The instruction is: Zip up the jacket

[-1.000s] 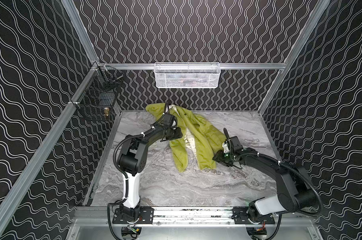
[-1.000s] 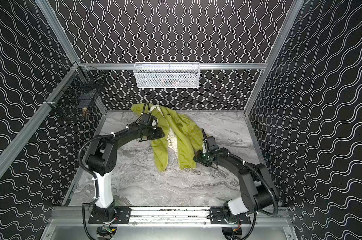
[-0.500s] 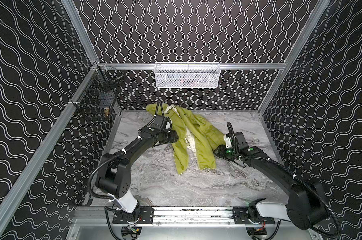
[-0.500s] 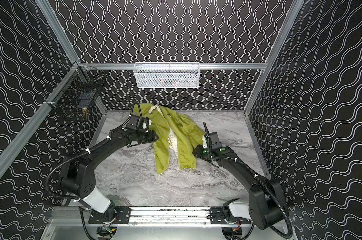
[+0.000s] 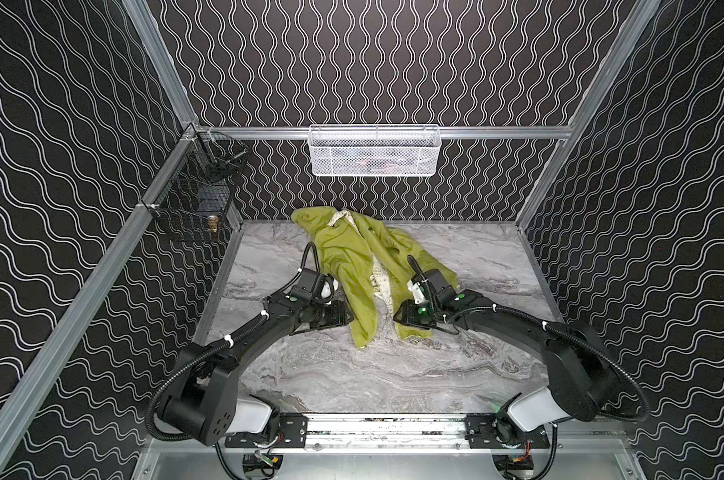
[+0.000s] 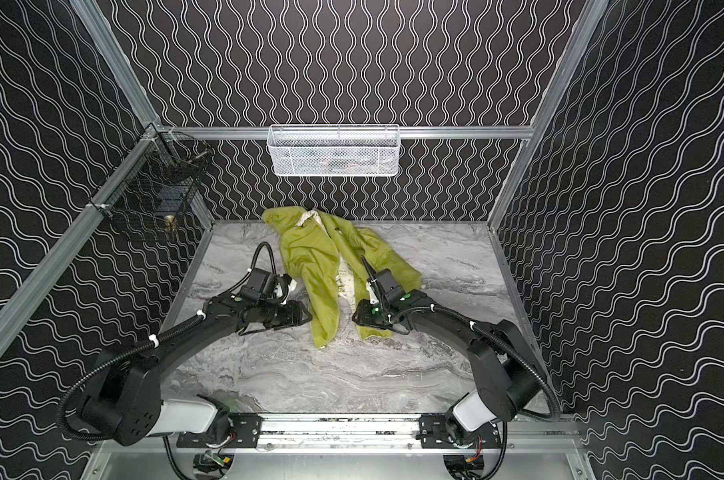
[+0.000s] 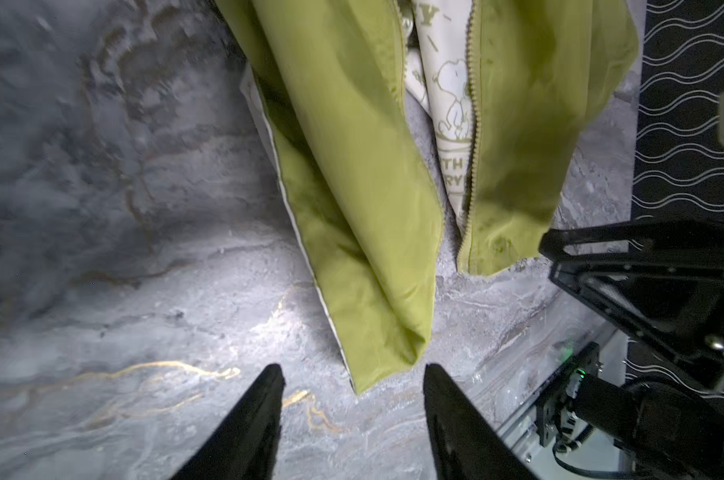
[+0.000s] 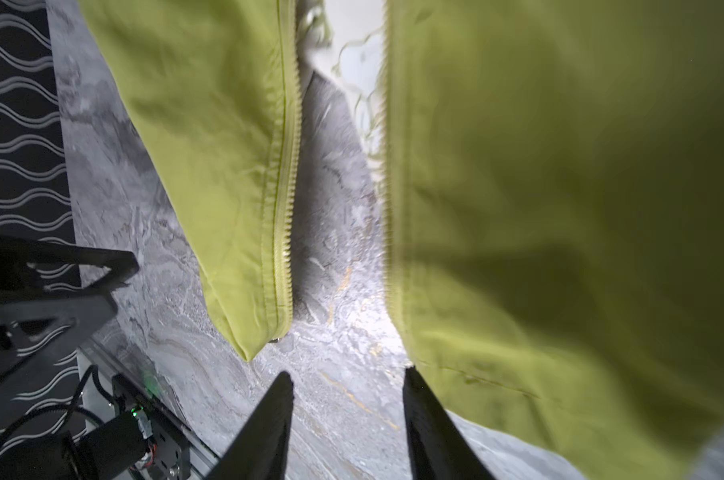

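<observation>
The yellow-green jacket (image 5: 347,257) (image 6: 310,257) lies unzipped on the marble table (image 5: 393,374), its two front panels spread apart and cream printed lining (image 7: 451,104) showing between them. My left gripper (image 5: 347,318) (image 6: 307,318) sits low beside the left panel's lower part. In the left wrist view the left gripper (image 7: 353,374) is open, with the panel's hem corner (image 7: 376,357) just ahead of its tips. My right gripper (image 5: 397,318) (image 8: 347,374) is open at the other panel's hem, one fingertip (image 8: 410,374) against the fabric edge. Zipper teeth (image 8: 287,187) line both edges.
A white mesh basket (image 5: 374,151) hangs on the back wall and a black wire basket (image 5: 198,195) on the left wall. The aluminium base rail (image 5: 385,424) runs along the front. Patterned walls close in three sides.
The left gripper came forward from the jacket's upper part to the left panel's hem and opened a little wider. The right gripper shifted left toward the right panel's hem.
</observation>
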### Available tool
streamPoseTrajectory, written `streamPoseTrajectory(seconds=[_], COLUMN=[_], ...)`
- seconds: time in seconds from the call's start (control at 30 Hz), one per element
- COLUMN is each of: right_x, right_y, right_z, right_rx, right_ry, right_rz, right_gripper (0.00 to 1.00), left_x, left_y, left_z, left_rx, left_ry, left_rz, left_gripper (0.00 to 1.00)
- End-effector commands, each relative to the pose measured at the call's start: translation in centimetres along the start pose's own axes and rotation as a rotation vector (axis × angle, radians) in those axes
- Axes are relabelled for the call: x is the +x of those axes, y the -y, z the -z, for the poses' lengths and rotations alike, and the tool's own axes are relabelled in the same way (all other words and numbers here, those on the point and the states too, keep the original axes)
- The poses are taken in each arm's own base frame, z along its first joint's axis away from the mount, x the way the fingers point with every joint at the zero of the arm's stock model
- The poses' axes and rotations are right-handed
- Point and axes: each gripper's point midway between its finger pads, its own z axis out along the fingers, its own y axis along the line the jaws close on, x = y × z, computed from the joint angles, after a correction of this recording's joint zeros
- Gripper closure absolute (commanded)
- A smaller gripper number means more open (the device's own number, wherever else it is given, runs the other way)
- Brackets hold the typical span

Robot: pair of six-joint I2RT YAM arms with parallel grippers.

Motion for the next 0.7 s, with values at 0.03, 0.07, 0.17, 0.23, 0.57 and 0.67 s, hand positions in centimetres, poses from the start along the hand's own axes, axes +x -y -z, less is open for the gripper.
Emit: streamPoseTrajectory(seconds=[0.03, 0.07, 0.17, 0.23, 0.57, 0.67], right_x=[0.1, 0.4, 1.5, 2.3, 5.6, 5.0], right_y=[0.1, 0.4, 1.2, 1.7, 4.3, 4.0], right_z=[-0.8, -0.9, -0.7, -0.5, -0.1, -0.5], right_rx=[-0.004, 0.002, 0.008, 0.007, 0.007, 0.001], right_ry=[-0.002, -0.005, -0.015, -0.016, 0.008, 0.017], right_rz=[-0.035, -0.042, -0.068, -0.089, -0.203, -0.207], right_gripper=[0.55, 0.55, 0.54, 0.54, 0.52, 0.53], left_x=[0.9, 1.2, 2.2, 2.8, 5.9, 5.8], left_y=[1.2, 1.4, 1.6, 1.5, 0.8, 1.4], left_z=[0.0, 0.0, 0.2, 0.2, 0.1, 0.2], left_rx=[0.077, 0.079, 0.084, 0.083, 0.09, 0.102], left_ry=[0.018, 0.02, 0.02, 0.017, 0.012, 0.013], left_rz=[-0.023, -0.027, -0.027, -0.019, 0.043, 0.035], left_gripper=[0.41, 0.41, 0.42, 0.42, 0.42, 0.42])
